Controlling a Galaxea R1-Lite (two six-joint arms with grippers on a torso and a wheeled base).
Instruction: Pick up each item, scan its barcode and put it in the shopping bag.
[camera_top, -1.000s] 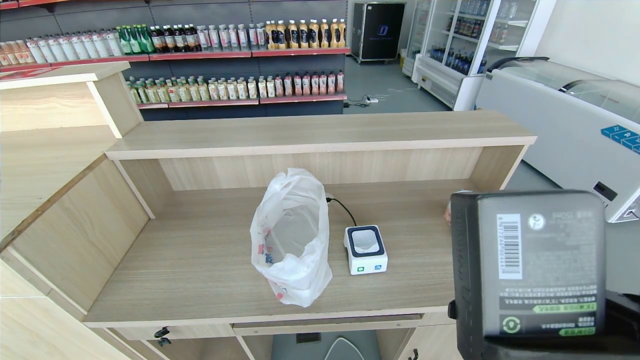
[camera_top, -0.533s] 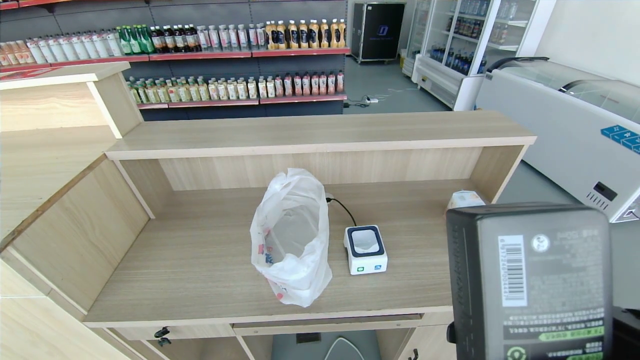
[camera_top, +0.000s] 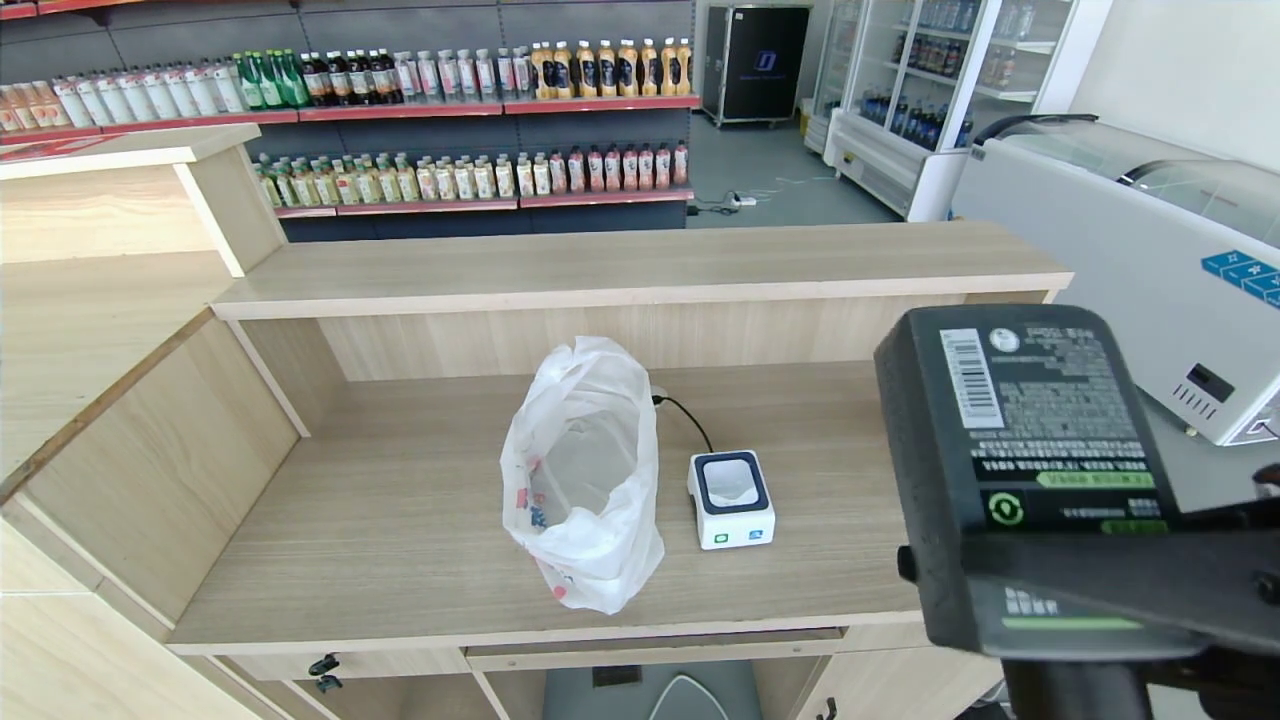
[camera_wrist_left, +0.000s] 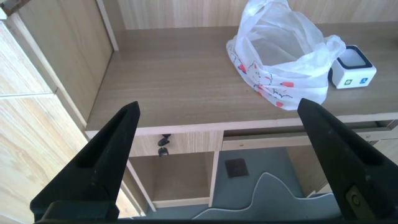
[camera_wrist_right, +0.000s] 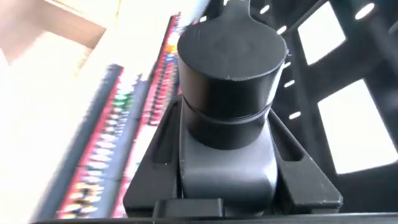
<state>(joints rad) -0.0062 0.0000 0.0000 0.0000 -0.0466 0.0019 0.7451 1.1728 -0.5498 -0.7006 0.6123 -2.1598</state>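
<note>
A dark grey flat bottle (camera_top: 1020, 450) with a white barcode label (camera_top: 968, 378) hangs close to the head camera, over the counter's right end, label up. My right gripper (camera_top: 1100, 590) is shut on its lower part. In the right wrist view the bottle's black cap (camera_wrist_right: 227, 93) sticks out from between the fingers (camera_wrist_right: 155, 180). An open white shopping bag (camera_top: 585, 480) stands mid-counter, with the white barcode scanner (camera_top: 731, 497) just to its right. My left gripper (camera_wrist_left: 219, 109) is open and holds nothing, held well above the counter's height, before the counter's front edge, left of the bag (camera_wrist_left: 280, 62) and scanner (camera_wrist_left: 353, 66).
The wooden counter (camera_top: 400, 520) has a raised back ledge (camera_top: 640, 265) and a side wall (camera_top: 150, 450) on the left. The scanner's cable (camera_top: 690, 415) runs toward the back. Drawer handles (camera_wrist_left: 163, 144) sit under the front edge. A white chest freezer (camera_top: 1130, 240) stands to the right.
The bottle in my right gripper dipped, then rose and tilted away, so its barcode end now points at the back of the counter. It now hides a small white carton at the back right.
</note>
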